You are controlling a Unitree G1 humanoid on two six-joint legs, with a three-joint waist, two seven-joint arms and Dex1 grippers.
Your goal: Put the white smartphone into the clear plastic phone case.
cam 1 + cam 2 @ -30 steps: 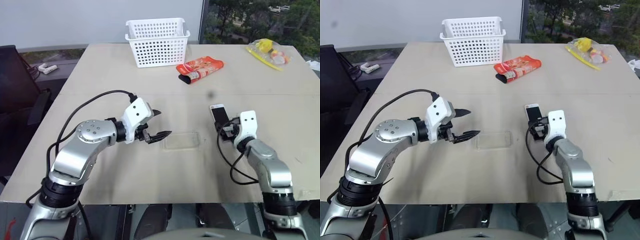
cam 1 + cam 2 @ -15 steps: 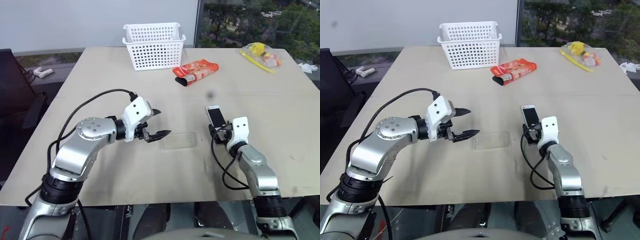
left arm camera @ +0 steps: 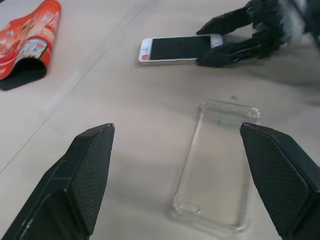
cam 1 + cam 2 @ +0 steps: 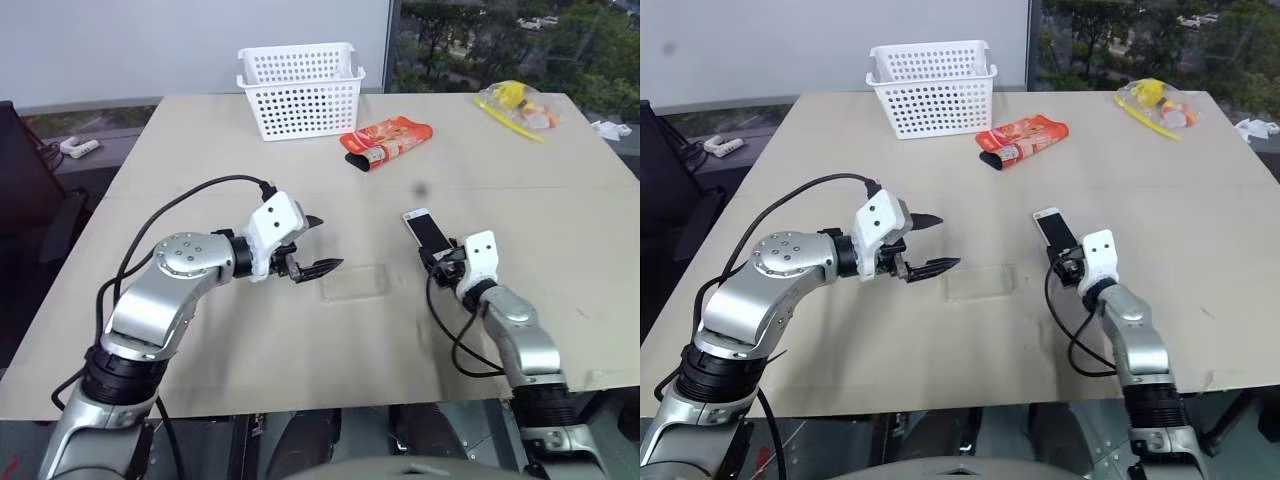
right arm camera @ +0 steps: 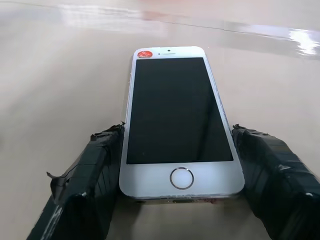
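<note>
Clear plastic phone case [image 4: 354,282]: flat on the table [image 4: 300,350], open side up, long axis running left-right across the robot's front; sits mid-table between the two arms.
White smartphone [image 4: 426,229]: screen up, flat on the table, right of the case and apart from it; long axis slanted, home-button end toward the right gripper, the end with a small red sticker pointing away and a bit left.
Right gripper [image 5: 177,185]: low at the phone's home-button end, one finger on each long side, pads right at the edges; full pinch can't be told.
Left gripper [image 4: 318,248]: hovering just left of the case, jaws spread wide, nothing between them, tips aimed at the case.
Room: bare tabletop all round case and phone; near edge well clear of both.
Far side: white perforated basket [image 4: 300,88], orange snack packet [image 4: 388,142], clear bag with yellow items [image 4: 520,105], all well away.
</note>
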